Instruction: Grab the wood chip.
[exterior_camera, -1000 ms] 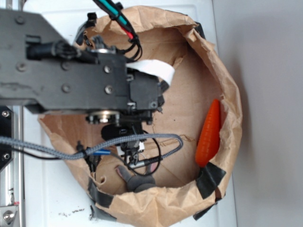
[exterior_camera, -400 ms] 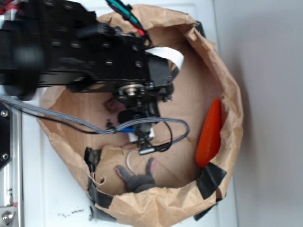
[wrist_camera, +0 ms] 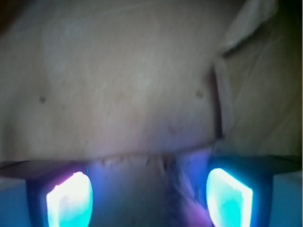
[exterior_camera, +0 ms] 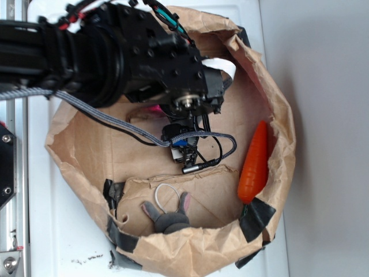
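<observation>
Wood chip cannot be picked out with any certainty. In the exterior view a small brown sliver [exterior_camera: 135, 117] shows on the bag floor at the arm's [exterior_camera: 115, 52] lower edge, next to a speck of pink, and that may be it. In the wrist view a dark, blurred streak lies low between the fingers, too smeared to name.

The tool [wrist_camera: 149, 198] is spread wide: its two lit pads [wrist_camera: 68, 198] sit in the bottom corners of the wrist view, well apart, with nothing held between them and only creased paper ahead.

Over the last second the arm has swung away from the stretch of the paper bag [exterior_camera: 282, 115] where the grey rabbit toy [exterior_camera: 168, 216] lies, toward the middle of the bag floor. The rabbit and a white ring [exterior_camera: 166, 192] beside it are now uncovered. The carrot [exterior_camera: 255, 164] has not moved from the bag wall.

My reading is that the tool is still searching, not closing in. If the sliver is the chip, it lies under the arm, off to the side of the fingers, so the tool must shift over it before lowering.
</observation>
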You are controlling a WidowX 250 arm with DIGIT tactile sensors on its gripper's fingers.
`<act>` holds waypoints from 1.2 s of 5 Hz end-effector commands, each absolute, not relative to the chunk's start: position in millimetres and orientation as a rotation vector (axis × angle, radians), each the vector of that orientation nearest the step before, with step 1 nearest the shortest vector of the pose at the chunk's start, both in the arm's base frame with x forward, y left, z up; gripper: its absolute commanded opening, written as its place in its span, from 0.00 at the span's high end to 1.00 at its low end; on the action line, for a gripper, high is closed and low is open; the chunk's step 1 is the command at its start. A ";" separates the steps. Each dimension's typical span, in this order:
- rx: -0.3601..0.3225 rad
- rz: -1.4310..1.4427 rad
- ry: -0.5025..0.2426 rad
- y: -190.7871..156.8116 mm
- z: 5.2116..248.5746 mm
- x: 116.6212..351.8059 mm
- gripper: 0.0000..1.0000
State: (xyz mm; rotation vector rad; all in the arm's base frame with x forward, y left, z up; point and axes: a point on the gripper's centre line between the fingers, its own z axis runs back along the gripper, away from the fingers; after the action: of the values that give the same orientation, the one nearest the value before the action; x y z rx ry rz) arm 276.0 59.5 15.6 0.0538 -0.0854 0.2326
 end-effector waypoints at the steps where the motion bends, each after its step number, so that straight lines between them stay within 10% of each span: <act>1: 0.094 0.290 -0.064 74.8 -17.0 271.7 0.00; 2: 0.098 0.287 -0.104 68.4 -19.7 266.2 1.00; 4: 0.023 0.278 -0.110 61.2 5.5 270.8 1.00; 5: -0.037 0.278 -0.171 58.7 38.8 275.2 0.00; 6: -0.037 0.278 -0.171 58.7 38.8 275.2 0.00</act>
State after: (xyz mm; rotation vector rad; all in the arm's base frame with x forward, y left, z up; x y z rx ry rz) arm 268.9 48.1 23.7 -0.0414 -0.1110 0.2597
